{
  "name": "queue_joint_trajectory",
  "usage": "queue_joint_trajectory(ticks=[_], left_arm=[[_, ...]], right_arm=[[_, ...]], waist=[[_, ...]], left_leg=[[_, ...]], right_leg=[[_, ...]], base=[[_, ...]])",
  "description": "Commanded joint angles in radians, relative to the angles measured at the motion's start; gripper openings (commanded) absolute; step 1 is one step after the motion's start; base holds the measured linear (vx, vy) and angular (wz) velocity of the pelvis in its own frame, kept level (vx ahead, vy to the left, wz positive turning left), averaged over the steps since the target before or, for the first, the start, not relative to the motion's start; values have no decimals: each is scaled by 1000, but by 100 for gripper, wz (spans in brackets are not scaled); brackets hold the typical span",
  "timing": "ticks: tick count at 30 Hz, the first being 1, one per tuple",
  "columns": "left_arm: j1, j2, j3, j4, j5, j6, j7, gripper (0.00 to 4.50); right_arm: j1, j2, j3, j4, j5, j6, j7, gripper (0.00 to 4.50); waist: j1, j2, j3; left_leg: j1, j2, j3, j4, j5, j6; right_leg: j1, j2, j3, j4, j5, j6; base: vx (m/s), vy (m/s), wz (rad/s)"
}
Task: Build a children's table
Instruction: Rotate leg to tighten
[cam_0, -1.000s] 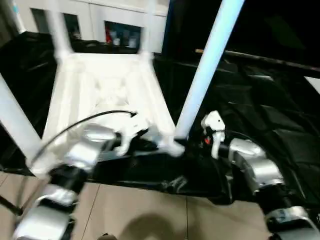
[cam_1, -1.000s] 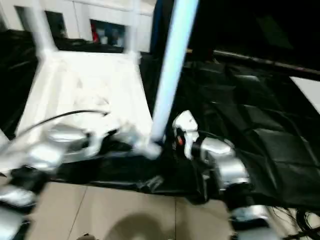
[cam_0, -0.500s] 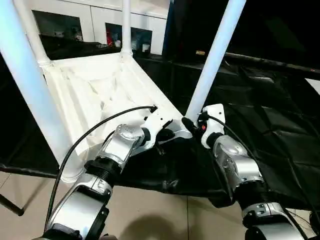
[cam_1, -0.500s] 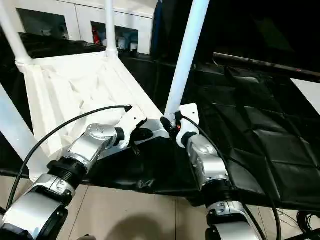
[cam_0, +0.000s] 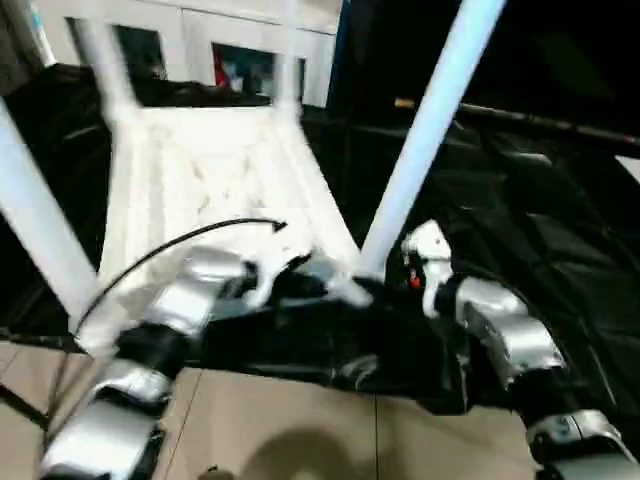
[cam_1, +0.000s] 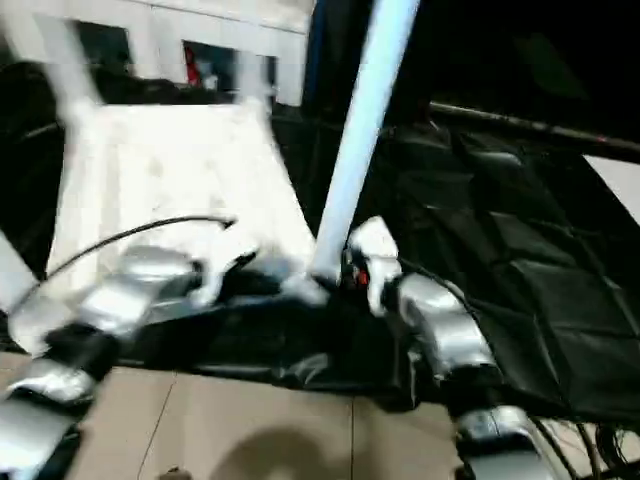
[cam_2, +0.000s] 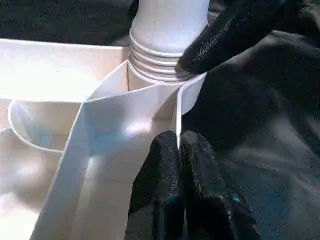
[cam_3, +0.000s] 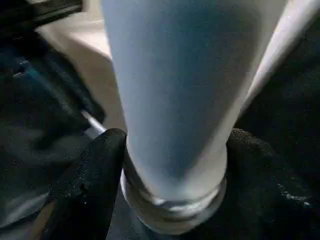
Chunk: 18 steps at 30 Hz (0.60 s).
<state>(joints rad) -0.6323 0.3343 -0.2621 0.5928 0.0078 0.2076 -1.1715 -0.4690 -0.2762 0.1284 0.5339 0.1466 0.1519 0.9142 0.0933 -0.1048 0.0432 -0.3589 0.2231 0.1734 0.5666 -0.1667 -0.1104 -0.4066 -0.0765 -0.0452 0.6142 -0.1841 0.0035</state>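
Black cloth covers the table, whose near edge is bordered by tan floor. At that edge the tabletop is seen lying underside up, its long axis running away from the robot. Its near corner rim is pinched by the left end effector, fingers pressed together on the thin wall. The leg beside it stands upright in the corner socket, leaning slightly right, its top cut off; its base is clamped by the right end effector. Open cloth lies to the right. Three further legs are blurred, their tops cropped.
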Motion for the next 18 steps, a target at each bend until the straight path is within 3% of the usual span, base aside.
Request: queue_joint_trajectory(ticks=[1, 6, 10, 13, 18], left_arm=[[21, -14, -26, -34, -53, 7, -73, 0], [38, 25, -14, -66, -67, 26, -109, 0], [51, 39, -7, -93, -72, 38, -119, 0], [54, 40, -2, -101, -74, 39, -113, 0], [57, 40, -1, -104, -76, 39, -103, 0]], right_arm=[[5, -28, 6, -15, -2, 8, 40, 320], [8, -33, 25, -9, -18, -10, 49, 320], [10, -24, 25, -14, -5, 0, 61, 320], [9, -17, 23, -15, 4, 3, 71, 286], [11, -16, 28, -16, 13, 2, 75, 273]], waist=[[-2, 5, -53], [-4, 1, -54], [-5, -1, -53], [-5, 2, -53], [-5, -1, -54]], left_leg=[[6, 10, 8, -63, -234, 26], [5, 8, 10, -61, -208, 25], [4, 8, 10, -61, -211, 23], [5, 9, 10, -62, -206, 22], [5, 8, 11, -60, -194, 26]], right_leg=[[41, -49, 31, -74, -229, -181], [43, -49, 31, -69, -193, -191], [44, -50, 32, -71, -215, -183], [44, -50, 32, -70, -207, -184], [45, -50, 33, -68, -190, -187]], base=[[0, 0, 0], [0, 0, 0], [0, 0, 0], [0, 0, 0], [0, 0, 0]])
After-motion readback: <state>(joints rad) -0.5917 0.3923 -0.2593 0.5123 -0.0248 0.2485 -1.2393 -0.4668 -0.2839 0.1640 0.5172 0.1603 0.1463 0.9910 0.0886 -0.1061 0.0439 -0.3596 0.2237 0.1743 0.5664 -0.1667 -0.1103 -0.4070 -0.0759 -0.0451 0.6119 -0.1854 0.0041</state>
